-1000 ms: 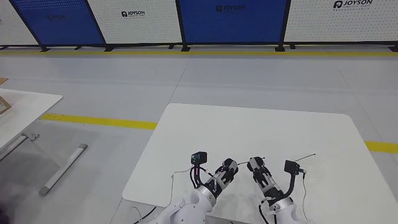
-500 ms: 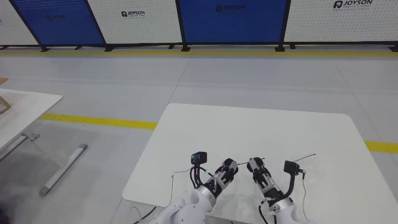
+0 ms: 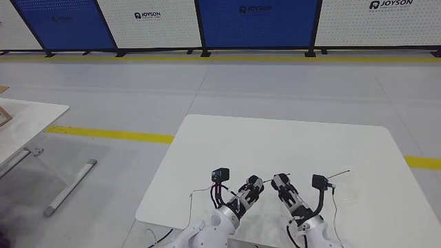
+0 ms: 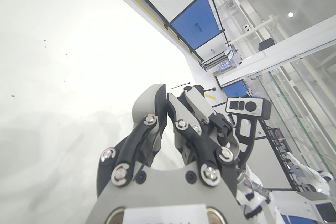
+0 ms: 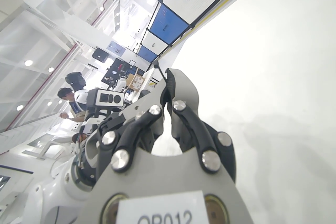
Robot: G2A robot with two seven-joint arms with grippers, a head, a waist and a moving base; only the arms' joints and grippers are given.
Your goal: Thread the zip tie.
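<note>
Seen from above: a white table (image 3: 275, 134) on a grey factory floor, with 2 robot arms side by side at its near edge, grippers pointing away from the robot and close together.

Right gripper (image 5: 168, 76), up close: both fingers clamped together on a thin black zip tie (image 5: 160, 70), the tie's small square head poking out past the fingertips, held in the air over the white tabletop.

Left gripper (image 4: 167, 96), up close: fingers likewise pressed together at the tips, held over the table; impossible to tell what, if anything, pinched between them. Just beyond it, alongside, the right gripper and the small camera (image 4: 245, 106) on that arm's wrist.

On the table near the right arm, apart from both grippers: a second thin dark strip (image 3: 338, 174), lying straight.

Behind the table: a yellow line (image 3: 103, 133) painted across the floor, then a row of blue and white pegboard panels (image 3: 258, 7) in black frames.
</note>
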